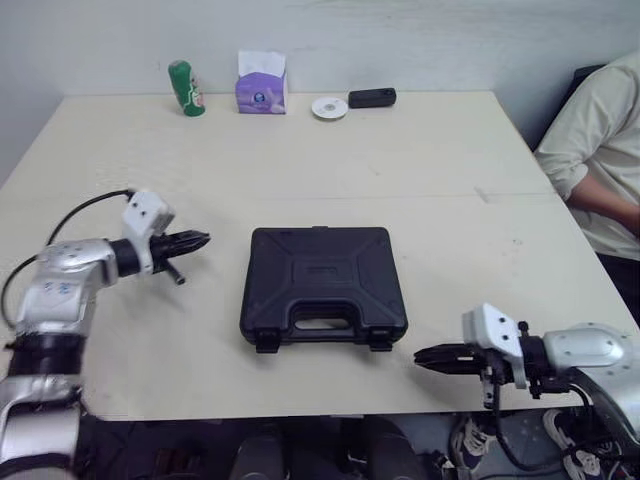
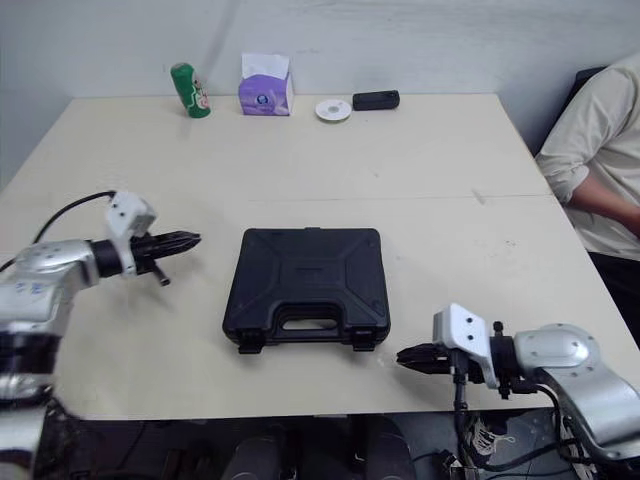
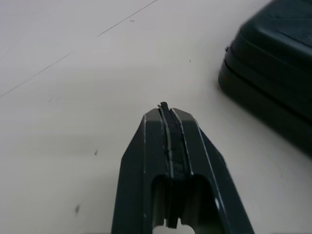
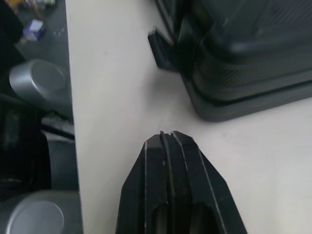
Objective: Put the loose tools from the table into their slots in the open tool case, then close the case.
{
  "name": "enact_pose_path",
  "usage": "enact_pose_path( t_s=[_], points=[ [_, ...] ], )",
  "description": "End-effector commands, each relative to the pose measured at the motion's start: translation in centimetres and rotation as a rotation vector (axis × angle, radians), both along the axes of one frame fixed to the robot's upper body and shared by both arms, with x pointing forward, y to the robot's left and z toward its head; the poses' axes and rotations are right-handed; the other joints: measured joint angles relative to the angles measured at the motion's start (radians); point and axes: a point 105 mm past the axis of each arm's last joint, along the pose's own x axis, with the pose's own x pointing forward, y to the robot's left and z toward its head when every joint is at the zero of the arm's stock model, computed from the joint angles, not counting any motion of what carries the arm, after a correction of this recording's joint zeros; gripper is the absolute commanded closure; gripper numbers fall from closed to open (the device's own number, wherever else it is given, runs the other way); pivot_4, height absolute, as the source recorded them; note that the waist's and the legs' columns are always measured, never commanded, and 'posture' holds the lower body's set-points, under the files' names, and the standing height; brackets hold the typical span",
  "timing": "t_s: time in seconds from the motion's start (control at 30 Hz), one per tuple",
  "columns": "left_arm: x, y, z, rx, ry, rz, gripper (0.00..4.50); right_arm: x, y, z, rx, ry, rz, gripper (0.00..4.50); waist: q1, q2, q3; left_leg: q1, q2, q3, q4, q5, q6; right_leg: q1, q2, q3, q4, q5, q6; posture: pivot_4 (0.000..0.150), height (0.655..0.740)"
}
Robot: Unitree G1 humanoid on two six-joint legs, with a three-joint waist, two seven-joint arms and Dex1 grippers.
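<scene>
The pale bench carries a black tool case at its middle, lid down, handle towards the robot, two latches jutting from its near edge. A person's sleeve shows at the bench's right side. The left end effector hovers left of the case, clenched on nothing. The right end effector, also clenched empty, sits near the case's front right corner. Along the far edge stand a tissue box, a green can, a black device and a white disc.
</scene>
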Motion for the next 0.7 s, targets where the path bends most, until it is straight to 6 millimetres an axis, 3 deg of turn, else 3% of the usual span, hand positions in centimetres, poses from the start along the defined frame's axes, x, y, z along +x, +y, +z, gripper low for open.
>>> enact_pose_path(
  t_s=[0.03,0.23,0.43,0.7],
  points=[
    [2.1,-1.5,0.2,0.014,-0.022,-0.024,4.50,0.5,1.1,-0.1,-0.006,-0.050,0.035,4.47,-0.003,-0.001,0.000,-0.001,0.000,0.000,0.001,0.000,0.001,0.000,0.000,-0.001,0.000,0.000,0.001,0.150,0.7252],
    [3.7,-4.5,-0.3,0.096,-0.043,-0.126,4.50,1.4,1.6,-0.8,-0.024,-0.088,0.026,4.47,-0.013,-0.002,0.001,-0.001,0.001,0.000,0.007,0.000,0.001,0.000,0.000,0.000,0.003,0.000,0.001,0.150,0.7252],
    [4.2,-5.5,-0.5,0.127,-0.051,-0.178,4.50,2.9,2.1,-0.4,-0.003,-0.148,-0.024,4.47,-0.019,-0.002,0.001,-0.003,0.001,-0.002,0.011,0.000,0.002,0.000,0.000,-0.001,0.004,0.001,0.001,0.150,0.7252],
    [1.7,-6.3,-2.0,0.155,-0.003,-0.395,4.50,4.4,1.4,0.2,-0.013,-0.188,-0.078,4.47,-0.029,-0.002,0.001,-0.004,0.001,-0.002,0.012,0.000,0.002,0.000,-0.001,-0.001,0.005,0.001,0.001,0.150,0.7252]
  ],
)
